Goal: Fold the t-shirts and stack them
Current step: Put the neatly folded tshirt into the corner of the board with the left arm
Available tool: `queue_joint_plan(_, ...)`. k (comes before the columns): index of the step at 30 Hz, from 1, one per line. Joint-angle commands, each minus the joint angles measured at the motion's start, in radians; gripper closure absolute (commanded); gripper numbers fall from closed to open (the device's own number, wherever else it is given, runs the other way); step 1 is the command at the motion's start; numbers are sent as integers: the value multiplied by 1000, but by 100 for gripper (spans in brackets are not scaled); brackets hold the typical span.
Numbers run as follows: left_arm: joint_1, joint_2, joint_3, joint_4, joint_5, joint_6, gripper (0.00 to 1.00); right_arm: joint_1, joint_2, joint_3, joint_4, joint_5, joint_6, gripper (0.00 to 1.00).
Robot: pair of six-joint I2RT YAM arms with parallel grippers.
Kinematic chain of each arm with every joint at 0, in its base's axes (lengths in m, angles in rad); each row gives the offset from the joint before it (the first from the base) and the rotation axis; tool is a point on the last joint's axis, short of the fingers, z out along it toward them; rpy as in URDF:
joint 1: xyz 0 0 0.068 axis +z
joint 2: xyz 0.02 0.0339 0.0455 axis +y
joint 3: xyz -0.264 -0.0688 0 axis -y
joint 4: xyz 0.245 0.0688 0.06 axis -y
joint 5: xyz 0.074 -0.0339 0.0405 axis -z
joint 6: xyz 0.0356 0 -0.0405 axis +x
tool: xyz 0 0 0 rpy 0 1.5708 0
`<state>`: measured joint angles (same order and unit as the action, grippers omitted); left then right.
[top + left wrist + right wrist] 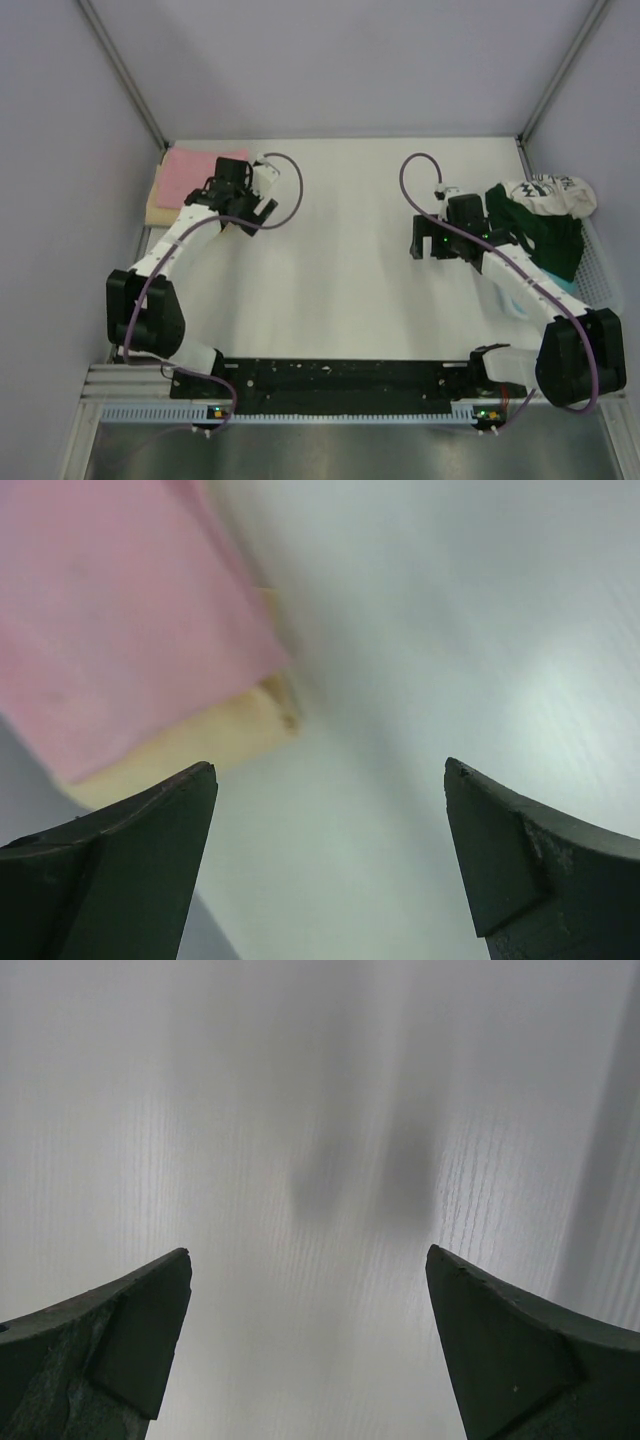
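Observation:
A folded light pink t-shirt [190,172] lies on a folded tan-beige t-shirt [160,208] at the table's far left; both also show in the left wrist view, pink [120,610] over tan [215,735]. My left gripper [248,215] is open and empty just right of that stack. At the far right a dark green t-shirt [545,238], a white t-shirt with dark print [548,195] and a sliver of teal cloth [565,285] lie piled in a basket. My right gripper [430,245] is open and empty over bare table, left of the pile.
A white mesh basket [600,270] holds the unfolded shirts at the right edge. Grey walls enclose the white table [350,280] on the left, back and right. A black rail [340,378] with the arm bases runs along the near edge.

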<state>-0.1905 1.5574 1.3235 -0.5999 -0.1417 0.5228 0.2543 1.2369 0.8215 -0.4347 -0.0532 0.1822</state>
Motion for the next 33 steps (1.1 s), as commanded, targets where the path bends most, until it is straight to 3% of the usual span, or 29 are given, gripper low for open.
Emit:
queue_joint_plan(1,-49,-140,-272,193,198,-107,1,2,-40,-31,42,13,-7,1)
queue_joint_plan(9,-49,-385,-801,800,234,-216,1,2,-53,-105,140,49,-4,1)
queue_joint_plan(13,-47,-375,-895,983,96,-312,1,2,-51,-169,218,108,11,1)
queue_joint_plan(17,-47,-364,-964,1141,65,-313,1,0,-68,-229,289,142,25,1)
queue_joint_plan(33,-46,-379,-994,1203,63,-317,1,-1,-97,-246,330,182,10,1)
